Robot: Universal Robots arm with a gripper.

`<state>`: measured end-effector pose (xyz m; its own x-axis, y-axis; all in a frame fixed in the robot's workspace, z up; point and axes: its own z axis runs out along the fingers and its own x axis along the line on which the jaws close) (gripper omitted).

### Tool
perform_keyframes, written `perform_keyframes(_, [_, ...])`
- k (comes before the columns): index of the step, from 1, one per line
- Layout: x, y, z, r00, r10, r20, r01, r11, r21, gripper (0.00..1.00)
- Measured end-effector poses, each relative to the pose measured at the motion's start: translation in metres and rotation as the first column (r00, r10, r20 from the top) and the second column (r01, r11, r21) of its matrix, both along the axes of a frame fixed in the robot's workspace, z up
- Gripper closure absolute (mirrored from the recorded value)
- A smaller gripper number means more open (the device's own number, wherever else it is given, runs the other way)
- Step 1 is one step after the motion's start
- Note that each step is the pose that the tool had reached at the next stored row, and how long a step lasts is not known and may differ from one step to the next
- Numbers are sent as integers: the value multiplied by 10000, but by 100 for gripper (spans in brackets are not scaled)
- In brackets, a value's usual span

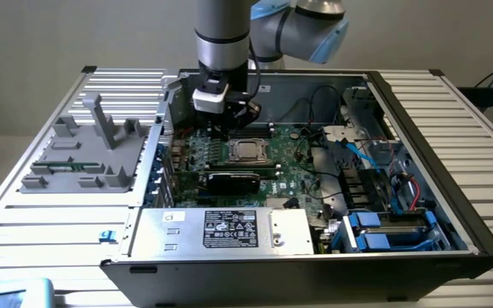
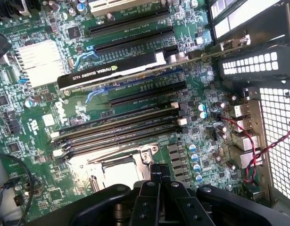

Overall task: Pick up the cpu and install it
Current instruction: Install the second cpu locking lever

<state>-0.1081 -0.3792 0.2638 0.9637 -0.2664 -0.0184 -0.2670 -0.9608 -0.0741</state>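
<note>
The cpu (image 1: 248, 151) is a silvery square lying flat in the metal-bordered socket frame (image 1: 231, 152) in the middle of the green motherboard, inside the open computer case. My gripper (image 1: 239, 123) hangs just above the board at the socket's far edge. Its black fingers (image 2: 149, 188) are shut together with nothing visible between them. In the wrist view the cpu's bright top (image 2: 119, 175) shows inside the socket frame (image 2: 90, 165), partly hidden by the fingers.
A black graphics card (image 1: 233, 179) (image 2: 111, 70) stands in a slot just beside the socket, with memory slots (image 2: 116, 127) between them. The power supply (image 1: 221, 230), loose cables (image 1: 354, 151) and blue drive bays (image 1: 384, 231) fill the case. A grey tray (image 1: 84, 154) sits outside it.
</note>
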Motion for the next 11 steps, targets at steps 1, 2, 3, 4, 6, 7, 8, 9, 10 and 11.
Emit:
perform_keyframes(1, [1, 16, 7, 10000, 0, 8, 0, 10000, -96, 89])
perform_keyframes(2, [2, 30, 14, 10000, -1, 18, 1, 9998, -177, 89])
perform_keyframes(3, [6, 46, 20, 10000, 0, 33, 1, 9997, -262, 89])
perform_keyframes(4, [10, 59, 24, 10000, 0, 45, 2, 9994, -338, 89])
perform_keyframes(6, [26, 83, 31, 10000, 1, 61, 2, 9987, -519, 89])
perform_keyframes(7, [39, 91, 33, 10000, 3, 66, 1, 9983, -591, 89])
perform_keyframes(8, [57, 96, 37, 10000, 4, 67, 0, 9980, -639, 89])
perform_keyframes(9, [83, 97, 39, 10000, 2, 69, 2, 9978, -658, 89])
perform_keyframes(10, [114, 97, 42, 10000, 3, 68, 2, 9978, -670, 89])
perform_keyframes(11, [151, 98, 46, 10000, 1, 67, 3, 9977, -677, 89])
